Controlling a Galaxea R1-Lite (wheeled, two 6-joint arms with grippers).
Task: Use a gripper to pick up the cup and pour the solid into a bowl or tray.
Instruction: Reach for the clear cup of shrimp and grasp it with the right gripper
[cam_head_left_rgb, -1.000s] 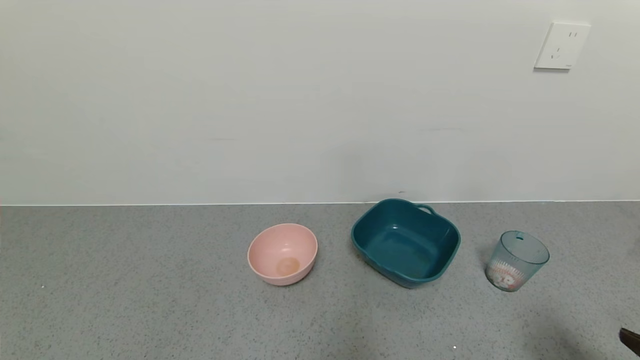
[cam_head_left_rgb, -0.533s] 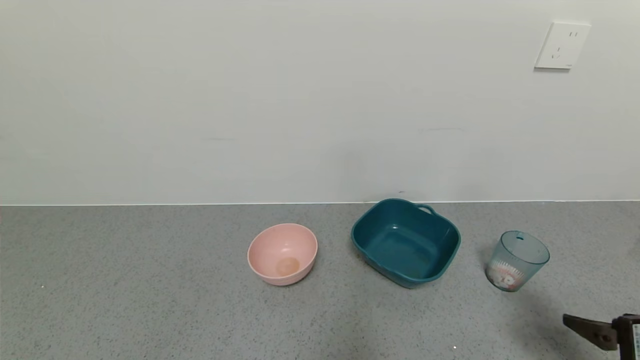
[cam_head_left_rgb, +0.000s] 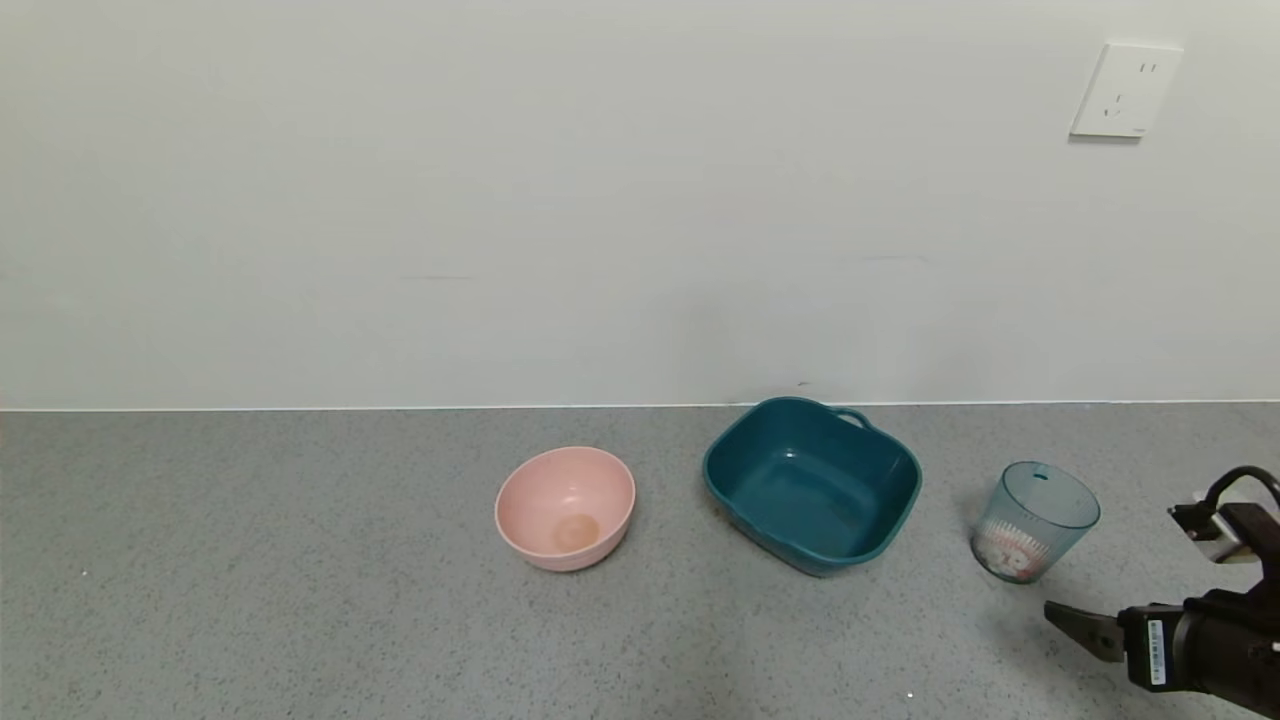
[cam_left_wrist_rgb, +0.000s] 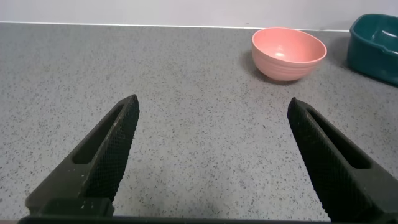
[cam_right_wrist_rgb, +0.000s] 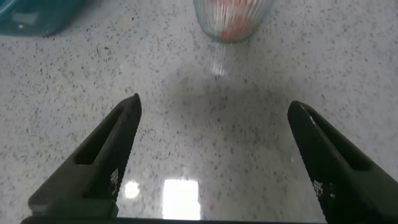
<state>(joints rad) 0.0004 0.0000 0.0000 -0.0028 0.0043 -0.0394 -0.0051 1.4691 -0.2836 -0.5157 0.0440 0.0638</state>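
The cup (cam_head_left_rgb: 1035, 520), a ribbed pale blue-green tumbler, stands upright on the counter at the right. The solid (cam_head_left_rgb: 1008, 557), white and orange-red pieces, lies in its bottom. The dark teal tub (cam_head_left_rgb: 905, 470) sits to the cup's left and looks empty. My right gripper (cam_right_wrist_rgb: 214, 106) is open and empty, low over the counter, a short way in front of and to the right of the cup (cam_right_wrist_rgb: 233, 18). One of its fingers (cam_head_left_rgb: 1080, 625) shows in the head view. My left gripper (cam_left_wrist_rgb: 212, 109) is open and empty over bare counter, out of the head view.
A round pink bowl (cam_head_left_rgb: 565, 505) sits left of the tub; it also shows in the left wrist view (cam_left_wrist_rgb: 288, 53). The grey speckled counter (cam_head_left_rgb: 300, 600) ends at a white wall with a socket (cam_head_left_rgb: 1125, 90).
My right arm has come in from the lower right corner and moved up and left toward the cup. The cup, tub and pink bowl have not moved.
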